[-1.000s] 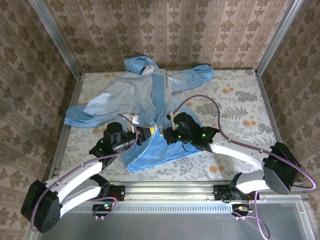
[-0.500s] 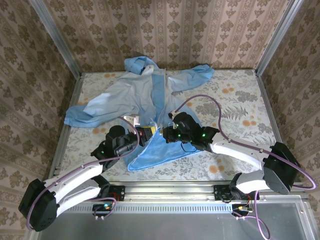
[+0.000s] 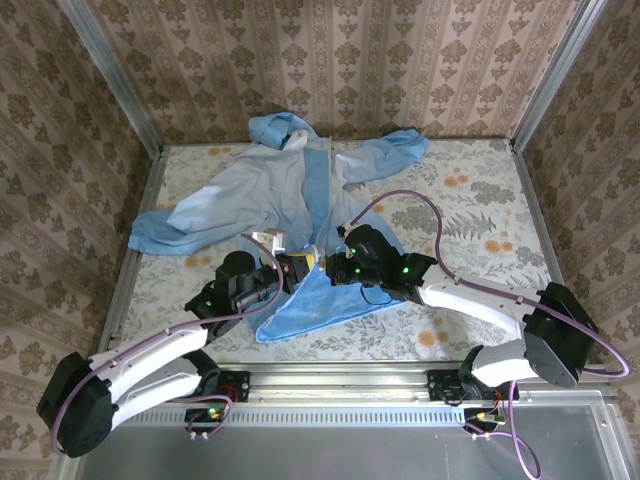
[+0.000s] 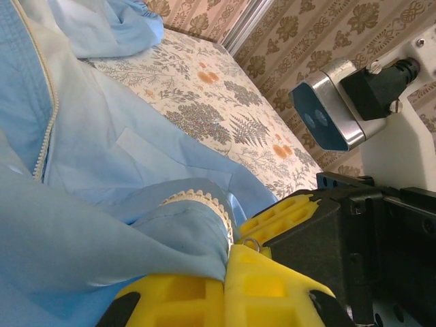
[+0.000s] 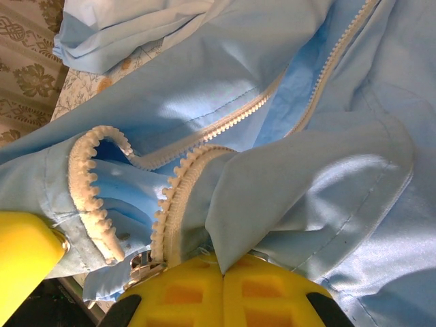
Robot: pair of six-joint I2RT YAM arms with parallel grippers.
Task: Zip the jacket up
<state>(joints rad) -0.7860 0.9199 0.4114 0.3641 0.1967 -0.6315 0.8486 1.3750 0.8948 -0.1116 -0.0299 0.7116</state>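
Observation:
The light-blue jacket lies spread at the back of the table, hood toward the wall, its lower front pulled toward me. My left gripper and right gripper meet tip to tip at the bottom of the front opening. In the left wrist view, the left gripper is shut on a fold of jacket hem beside whitish zipper teeth. In the right wrist view, the right gripper is shut on the other hem edge, with the metal zipper slider just left of its fingers and teeth curving up.
The floral tabletop extends to the right of the jacket. Patterned walls and metal corner posts enclose the back and sides. The right arm's wrist camera sits close beside my left gripper. A metal rail runs along the near edge.
The left wrist has barely moved, and the two tips are no closer. The held hem has bunched up between them. Both grippers stay shut.

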